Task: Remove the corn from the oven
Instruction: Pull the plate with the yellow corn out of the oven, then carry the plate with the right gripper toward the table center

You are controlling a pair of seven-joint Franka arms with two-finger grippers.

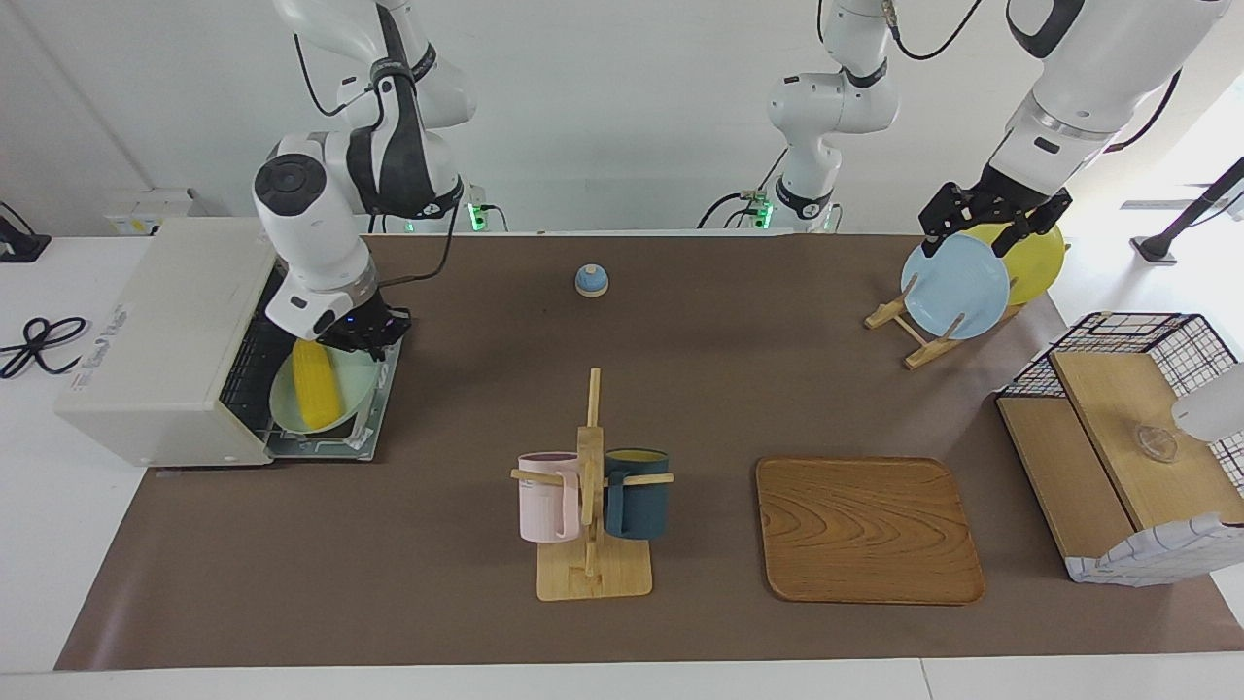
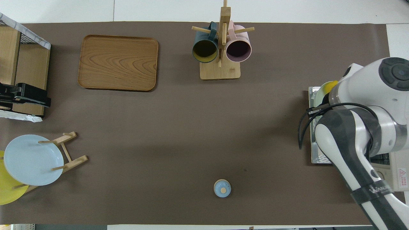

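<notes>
Right pincer (image 1: pixel 364 331) at rim of corn's plate at oven (image 1: pixel 165 340), left of frame, grip unclear. Left pincer (image 1: pixel 991 219) waiting upper right, grip unclear.

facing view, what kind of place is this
Probably a robot lab's mock kitchen: a toaster oven holding corn, a mug tree and plate rack on a brown mat between two arms.

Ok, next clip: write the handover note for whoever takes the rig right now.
Right pincer: at the open oven, at the rim of the plate under the corn; grip unclear.
Left pincer: waits above the plate rack.
Corn: lies on a pale green plate on the oven's rack, over the lowered door.
Done: door open, approach made.
Left: lift the plate out with the corn on it.
</notes>
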